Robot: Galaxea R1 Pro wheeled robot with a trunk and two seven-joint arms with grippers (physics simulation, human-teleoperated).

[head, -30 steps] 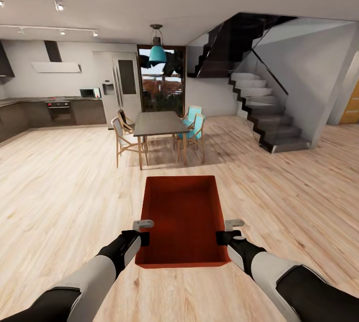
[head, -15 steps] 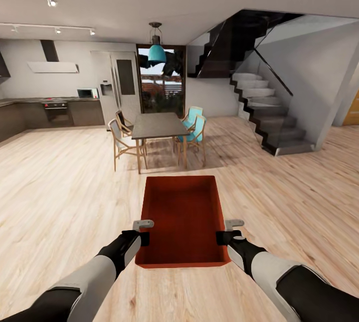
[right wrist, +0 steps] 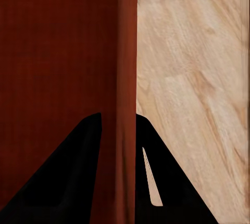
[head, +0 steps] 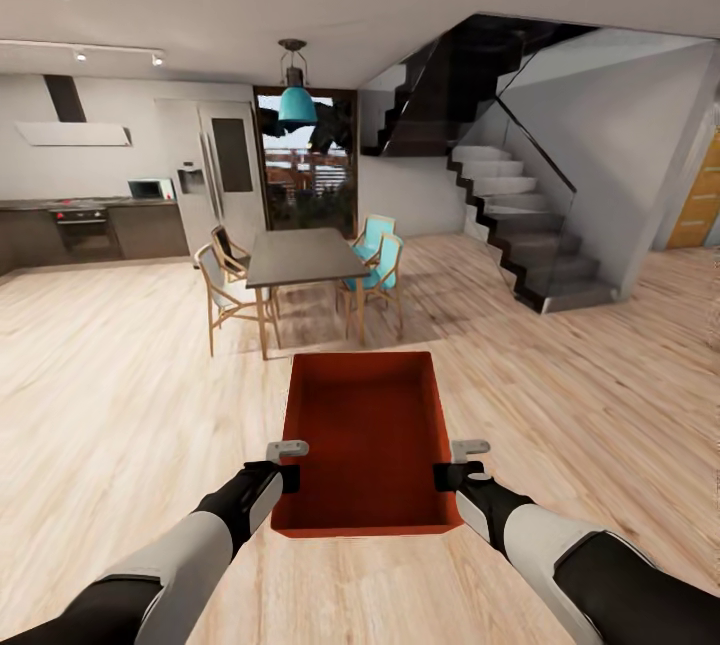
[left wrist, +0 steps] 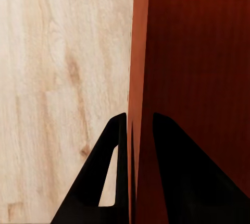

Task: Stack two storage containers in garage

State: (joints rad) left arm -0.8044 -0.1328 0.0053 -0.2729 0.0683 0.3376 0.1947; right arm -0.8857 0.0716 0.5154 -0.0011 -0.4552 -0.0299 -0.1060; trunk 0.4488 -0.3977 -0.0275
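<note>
Transit step: storage container [head: 365, 440] carried over wood floor [head: 120, 395], left end effector [head: 286, 465] and right end effector [head: 450, 465] each clamped on a side wall. Next, I judge: steer to the garage.

Dining table [head: 296, 258] ahead, open floor [head: 120, 395] around

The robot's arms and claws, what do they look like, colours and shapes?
Both arms run from black upper sections into pale grey-white forearm shells, then black wrists. A small light-grey bracket sits atop each wrist. The left claw and right claw are black; in the wrist views the fingers are flat, black tapering wedges with a slot-like cutout. No cables or markings show.
</note>
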